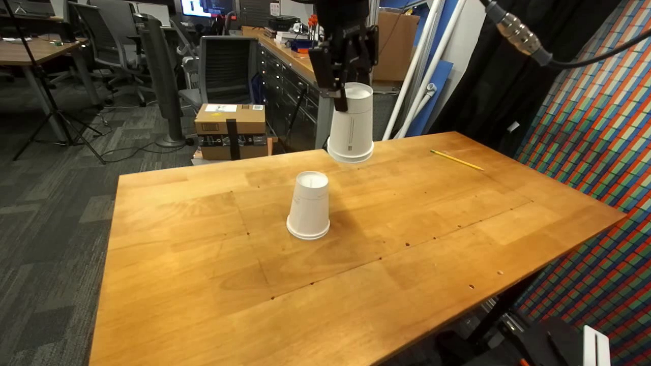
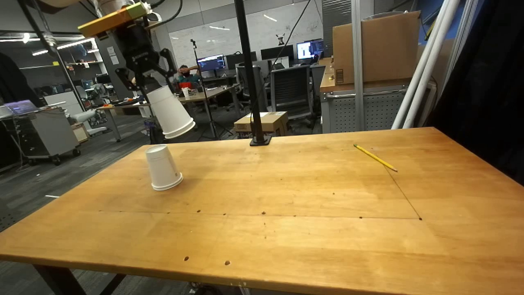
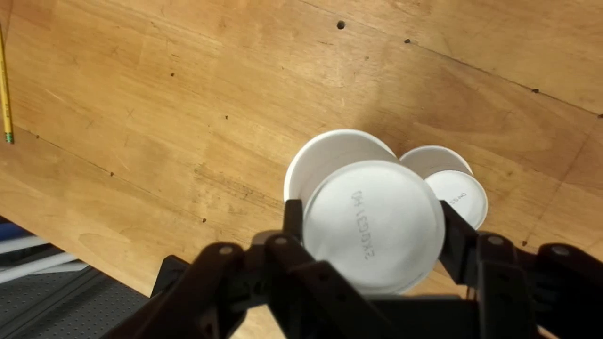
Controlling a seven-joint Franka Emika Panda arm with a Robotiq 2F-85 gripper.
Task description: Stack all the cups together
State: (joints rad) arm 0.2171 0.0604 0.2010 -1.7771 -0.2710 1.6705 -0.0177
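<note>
Gripper [image 3: 372, 221]: pinches upper cup [image 1: 352, 127].
Upper cup: may crumple if oversqueezed.
Lower cup [image 1: 308, 211], toward left edge of table [image 2: 327, 250] in the second exterior view: may topple if we land off-centre.

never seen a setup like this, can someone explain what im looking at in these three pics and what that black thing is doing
The machine is a robot arm, and the black thing at its end is a pincer. Two pictures come from cameras outside the robot, looking across the wooden table. The third comes from a camera on the arm's wrist, looking down past the pincer, so the cups show their bases.

On the table, a white cup stands upside down and a yellow pencil lies apart from it. In an exterior view, a black post stands at the table's edge.

The pincer grips another cup, also upside down and clear of the table. The job is stacking the cups; whether either hides one inside, I can't tell.
</note>
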